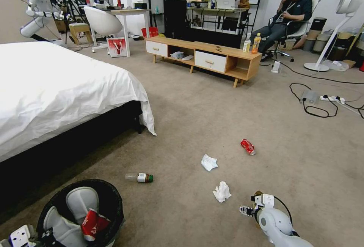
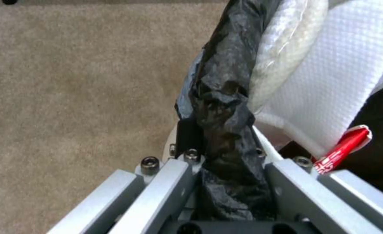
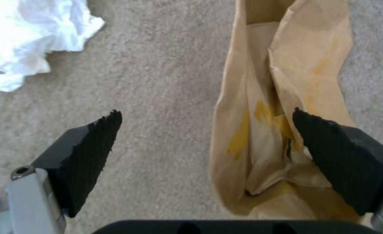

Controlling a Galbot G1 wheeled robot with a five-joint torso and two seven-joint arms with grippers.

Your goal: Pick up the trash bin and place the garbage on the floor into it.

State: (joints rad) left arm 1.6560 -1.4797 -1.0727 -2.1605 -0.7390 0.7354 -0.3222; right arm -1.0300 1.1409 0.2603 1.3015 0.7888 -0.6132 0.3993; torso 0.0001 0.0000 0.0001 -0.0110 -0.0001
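Note:
The trash bin point(image 1: 110, 201), white with a black bag over its rim, hangs at the lower left of the head view, holding white padded pieces and a red-and-white cup point(image 1: 93, 224). My left gripper point(image 1: 24, 236) is shut on the bagged rim point(image 2: 226, 107). On the floor point(image 1: 189, 125) lie a crushed red can point(image 1: 248, 147), two white tissues point(image 1: 209, 162) point(image 1: 222, 192) and a green-capped bottle point(image 1: 140, 177). My right gripper point(image 1: 251, 206) hovers low and open point(image 3: 205, 113). A brown paper bag point(image 3: 282, 97) lies below its fingers, partly under one pad point(image 3: 330, 146).
A bed point(image 1: 57, 87) with a white sheet fills the left. A low wooden cabinet point(image 1: 204, 55) carrying two drink bottles point(image 1: 252, 44) stands at the back. Cables and a power strip point(image 1: 322, 101) lie on the carpet at the right, near a fan stand point(image 1: 322, 65).

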